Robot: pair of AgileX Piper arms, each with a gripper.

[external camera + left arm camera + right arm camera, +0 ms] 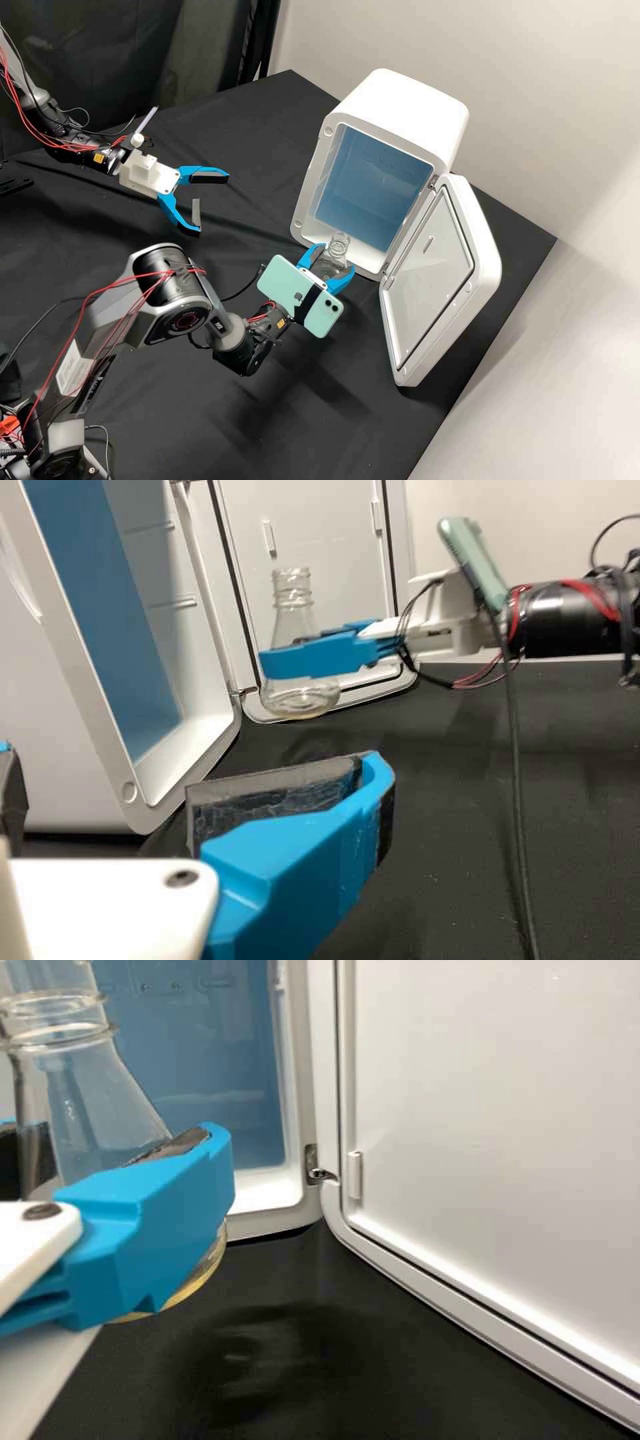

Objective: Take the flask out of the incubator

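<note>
Flask [335, 257] retrieval looks close to done. On the black bench [200, 400] the white incubator [400, 107] stands at the far right, its door [433, 280] swung wide to the right. The right gripper [328, 267] is clamped around the flask just outside the near lip of the blue chamber. The left gripper [208, 200], fingers spread and holding nothing, hangs well apart to the left. The flask is a small, clear conical vessel that looks empty, so I judge it light and stiff but smooth-walled and breakable. Its sloping wall could let it slide down through the pads. A steady squeeze low on the cone, or a hold under the ribbed neck, seems safest. The high view sets out both arms and the whole incubator. The left wrist view gives the flask [295, 640] in profile: a blue finger crosses the cone, and the base appears to be clear of the bench. The right wrist view, up close, shows a padded finger [150, 1220] against the glass [90, 1090] and the door's hinge [318, 1172].
</note>
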